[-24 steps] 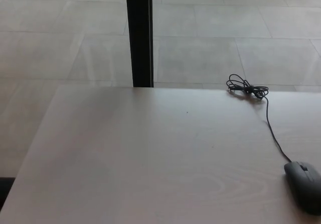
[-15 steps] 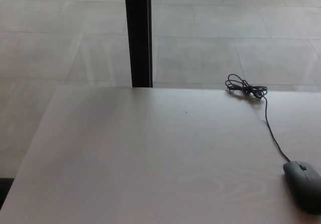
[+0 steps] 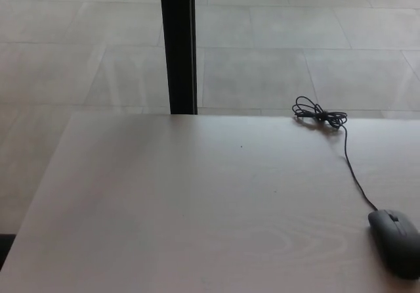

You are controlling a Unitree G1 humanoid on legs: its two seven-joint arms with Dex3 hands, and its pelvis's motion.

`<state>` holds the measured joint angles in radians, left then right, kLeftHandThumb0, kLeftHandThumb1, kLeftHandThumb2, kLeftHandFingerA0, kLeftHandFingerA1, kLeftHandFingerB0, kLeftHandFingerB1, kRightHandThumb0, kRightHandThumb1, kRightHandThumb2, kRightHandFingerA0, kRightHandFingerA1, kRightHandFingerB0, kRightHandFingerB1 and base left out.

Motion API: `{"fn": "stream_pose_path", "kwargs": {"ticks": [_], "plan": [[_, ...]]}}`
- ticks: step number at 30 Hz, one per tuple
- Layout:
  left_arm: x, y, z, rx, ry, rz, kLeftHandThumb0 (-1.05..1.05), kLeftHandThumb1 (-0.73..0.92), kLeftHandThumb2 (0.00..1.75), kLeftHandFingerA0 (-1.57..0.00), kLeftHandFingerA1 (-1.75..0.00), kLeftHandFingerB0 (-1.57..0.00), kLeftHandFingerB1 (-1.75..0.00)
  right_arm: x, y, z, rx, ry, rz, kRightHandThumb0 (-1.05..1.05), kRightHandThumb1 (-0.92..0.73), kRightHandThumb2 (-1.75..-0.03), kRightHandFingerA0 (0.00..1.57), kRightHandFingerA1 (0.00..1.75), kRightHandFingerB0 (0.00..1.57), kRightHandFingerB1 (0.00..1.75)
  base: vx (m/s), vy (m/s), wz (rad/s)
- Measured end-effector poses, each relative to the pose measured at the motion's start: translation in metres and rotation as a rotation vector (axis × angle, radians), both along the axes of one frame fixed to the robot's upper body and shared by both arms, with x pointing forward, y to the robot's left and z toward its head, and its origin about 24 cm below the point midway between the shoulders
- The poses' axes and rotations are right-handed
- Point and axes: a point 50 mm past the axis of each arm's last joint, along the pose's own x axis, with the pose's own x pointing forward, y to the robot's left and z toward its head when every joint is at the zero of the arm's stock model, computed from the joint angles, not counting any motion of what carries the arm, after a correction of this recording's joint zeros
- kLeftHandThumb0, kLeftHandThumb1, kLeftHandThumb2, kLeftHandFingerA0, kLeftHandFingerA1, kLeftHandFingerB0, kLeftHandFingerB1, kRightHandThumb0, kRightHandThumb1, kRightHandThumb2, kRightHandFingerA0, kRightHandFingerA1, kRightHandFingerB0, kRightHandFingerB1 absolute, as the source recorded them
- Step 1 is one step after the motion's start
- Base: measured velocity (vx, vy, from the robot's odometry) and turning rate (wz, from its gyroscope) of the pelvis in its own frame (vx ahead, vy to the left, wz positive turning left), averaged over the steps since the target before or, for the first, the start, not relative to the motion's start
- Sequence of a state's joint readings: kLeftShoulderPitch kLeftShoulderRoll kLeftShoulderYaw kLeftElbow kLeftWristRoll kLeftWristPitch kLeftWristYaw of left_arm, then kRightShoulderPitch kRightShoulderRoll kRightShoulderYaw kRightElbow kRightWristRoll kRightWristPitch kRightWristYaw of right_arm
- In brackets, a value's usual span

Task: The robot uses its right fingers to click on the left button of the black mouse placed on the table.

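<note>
One pale table [image 3: 197,207] fills most of the view, with a tiled floor [image 3: 295,43] beyond it and a black post [image 3: 178,43] standing just past its far edge. The mouse [image 3: 396,242] lies at the table's right edge, its cord [image 3: 351,171] running back to a tangle [image 3: 318,115]. Neither hand shows, so their state can't be told. The whole view has slid slightly left since earlier. No writing is readable.

No part of the robot visible
</note>
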<state>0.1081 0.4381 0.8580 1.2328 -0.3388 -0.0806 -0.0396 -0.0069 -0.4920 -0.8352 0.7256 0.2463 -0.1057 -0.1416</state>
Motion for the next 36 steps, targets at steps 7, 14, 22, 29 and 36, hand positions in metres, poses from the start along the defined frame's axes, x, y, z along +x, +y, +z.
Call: {"fn": "stream_pose_path", "kwargs": {"ticks": [7, 14, 22, 29, 36], "plan": [[0.003, -0.001, 0.000, -0.002, -0.003, -0.006, -0.74, 0.92, 0.69, -0.52, -0.67, -0.42, -0.45, 0.040, 0.017, 0.050, -0.180, -0.098, 0.160, -0.85, -0.67, -1.04, 0.64, 0.80, 0.17, 0.53, 0.00, 0.000, 0.00], [0.003, -0.001, -0.001, -0.003, -0.003, -0.008, -0.77, 0.92, 0.71, -0.53, -0.65, -0.40, -0.44, 0.076, 0.052, 0.088, -0.379, -0.118, 0.354, -0.85, -0.82, -0.64, 0.89, 0.80, 0.31, 0.36, 0.00, 0.000, 0.00], [0.005, -0.001, -0.001, -0.005, -0.011, -0.012, -0.78, 0.92, 0.71, -0.48, -0.60, -0.36, -0.41, 0.109, 0.097, 0.109, -0.553, -0.080, 0.554, -0.78, -0.77, -0.64, 0.58, 0.50, 0.33, 0.31, 0.00, 0.000, 0.00], [0.006, -0.001, -0.001, -0.007, -0.017, -0.017, -0.80, 0.92, 0.71, -0.51, -0.63, -0.39, -0.43, 0.127, 0.125, 0.097, -0.641, 0.038, 0.698, -0.83, -0.85, -0.67, 0.88, 0.80, 0.29, 0.30, 0.00, 0.000, 0.00], [0.007, -0.001, -0.001, -0.011, -0.023, -0.026, -0.79, 0.92, 0.70, -0.57, -0.77, -0.37, -0.44, 0.138, 0.147, 0.082, -0.747, 0.181, 0.827, -0.85, -0.86, -0.67, 0.89, 1.35, 0.38, 0.32, 0.00, 0.000, 0.00]]}}
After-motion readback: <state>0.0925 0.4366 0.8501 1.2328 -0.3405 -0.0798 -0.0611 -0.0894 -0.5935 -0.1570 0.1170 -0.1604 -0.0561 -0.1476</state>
